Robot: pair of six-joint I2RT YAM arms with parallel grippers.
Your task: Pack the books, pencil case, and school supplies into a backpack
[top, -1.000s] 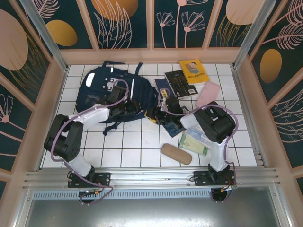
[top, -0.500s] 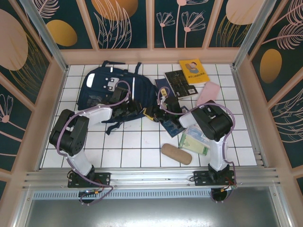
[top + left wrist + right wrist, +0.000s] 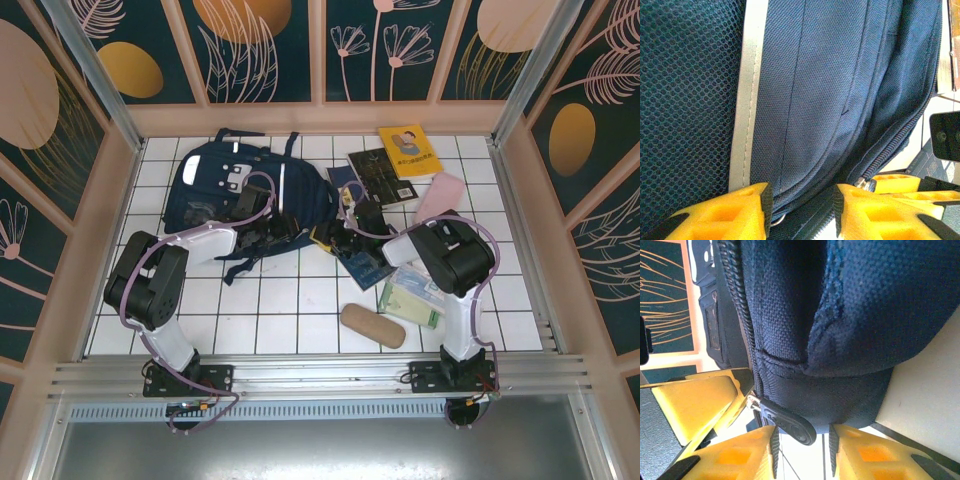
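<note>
**Both claws work at the backpack's right edge**

The backpack (image 3: 215, 190) lies flat on the white tiled table (image 3: 300, 300), toward the far left, straps spread around it. Both arms reach in to its right side, and their claws sit close together there.

The left claw (image 3: 290, 228) is clamped on the backpack. In the left wrist view its yellow fingers (image 3: 725, 215) press in on either side of a fold of navy fabric that fills the gap between them, just beside a zip line.

The right claw (image 3: 335, 238) sits at a corner of the bag. In the right wrist view a dark zip pull (image 3: 790, 424) hangs across the narrow gap between its fingers. I cannot tell whether they pinch it or just bracket it.

Everything else lies outside the bag, to its right:
- The yellow book (image 3: 410, 150) and the black book (image 3: 378, 176) lie at the far side.
- One dark blue book (image 3: 343, 178) lies just beside the bag.
- The other dark blue book (image 3: 365, 265) lies partly under the right arm.
- The pink pouch (image 3: 440, 197) lies near the black book.
- The green-white packet (image 3: 415, 298) and the tan case (image 3: 372, 325) lie nearer the arm bases.
</note>
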